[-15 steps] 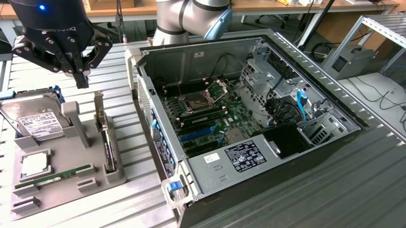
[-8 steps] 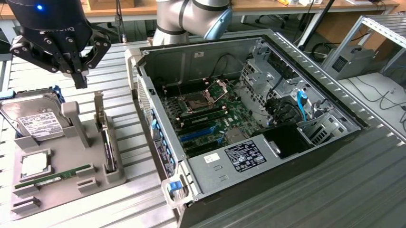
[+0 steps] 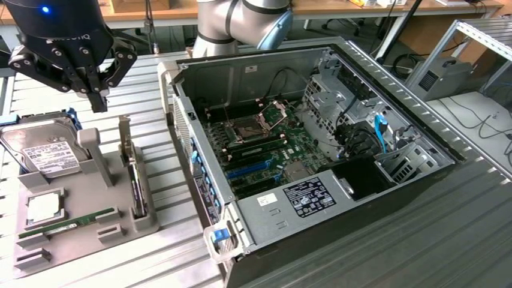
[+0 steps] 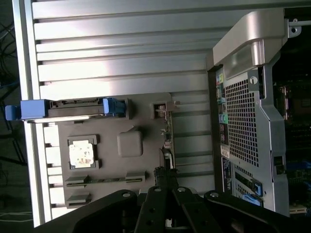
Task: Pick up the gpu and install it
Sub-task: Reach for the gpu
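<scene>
The scene rests on a ribbed grey metal table (image 3: 168,258). On it, toward the exterior view's right, lies an open grey steel computer case (image 3: 232,75) (image 4: 243,121) with its side panel off, so that the green motherboard (image 3: 264,147) is exposed. Behind the case stands the grey robot arm (image 3: 240,24).

A grey moulded plastic parts tray (image 3: 80,198) (image 4: 112,160) is placed on the table at the exterior view's left, just beside the case and apart from it. A silver boxy hard drive with a white label (image 3: 44,150) (image 4: 73,108) is propped in the tray between blue rails.

The gpu (image 3: 138,186) (image 4: 168,131), a thin dark card with a silvery metal end bracket, stands on edge in a slot on the side of the tray nearest the case. It has not been lifted.

The black gripper (image 3: 98,103) (image 4: 163,172) is suspended above the far end of the tray. Its jaws are closed together and nothing is held between them. It is clear of the gpu; in the wrist view the fingertips appear roughly in line with the card's edge, though this cannot be confirmed.

A square silver processor chip (image 3: 44,207) (image 4: 81,154) and a small green memory stick (image 3: 68,222) (image 4: 104,180) lie in their own tray recesses.
</scene>
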Motion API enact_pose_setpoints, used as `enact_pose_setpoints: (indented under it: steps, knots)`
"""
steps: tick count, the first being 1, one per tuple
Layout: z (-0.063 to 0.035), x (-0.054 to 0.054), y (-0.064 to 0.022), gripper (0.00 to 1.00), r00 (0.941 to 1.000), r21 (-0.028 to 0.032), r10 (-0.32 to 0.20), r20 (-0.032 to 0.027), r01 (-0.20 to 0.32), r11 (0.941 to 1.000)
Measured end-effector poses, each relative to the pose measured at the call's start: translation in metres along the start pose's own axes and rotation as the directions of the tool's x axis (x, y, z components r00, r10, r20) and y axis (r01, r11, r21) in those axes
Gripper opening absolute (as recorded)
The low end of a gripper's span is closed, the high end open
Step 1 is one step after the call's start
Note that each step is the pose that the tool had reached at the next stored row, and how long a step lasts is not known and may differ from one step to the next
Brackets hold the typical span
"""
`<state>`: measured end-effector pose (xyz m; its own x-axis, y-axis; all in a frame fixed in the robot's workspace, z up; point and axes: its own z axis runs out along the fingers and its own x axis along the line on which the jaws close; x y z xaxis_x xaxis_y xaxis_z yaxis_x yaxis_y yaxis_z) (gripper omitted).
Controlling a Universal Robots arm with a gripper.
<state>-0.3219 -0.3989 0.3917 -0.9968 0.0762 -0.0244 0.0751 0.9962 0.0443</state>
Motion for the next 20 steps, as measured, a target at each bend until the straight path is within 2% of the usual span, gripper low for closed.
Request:
enact_pose_setpoints:
  steps: [4, 11, 20]
  knots:
    - [-0.0001, 0.0, -0.0031, 0.11, 1.0, -0.0001, 0.0, 0.0, 0.0, 1.0]
    - [-0.0007, -0.001, -0.0168, 0.11, 1.0, 0.0, 0.0, 0.0, 0.0, 1.0]
    - [-0.0012, -0.002, -0.0294, 0.11, 1.0, -0.0001, 0.0, 0.0001, 0.0, 1.0]
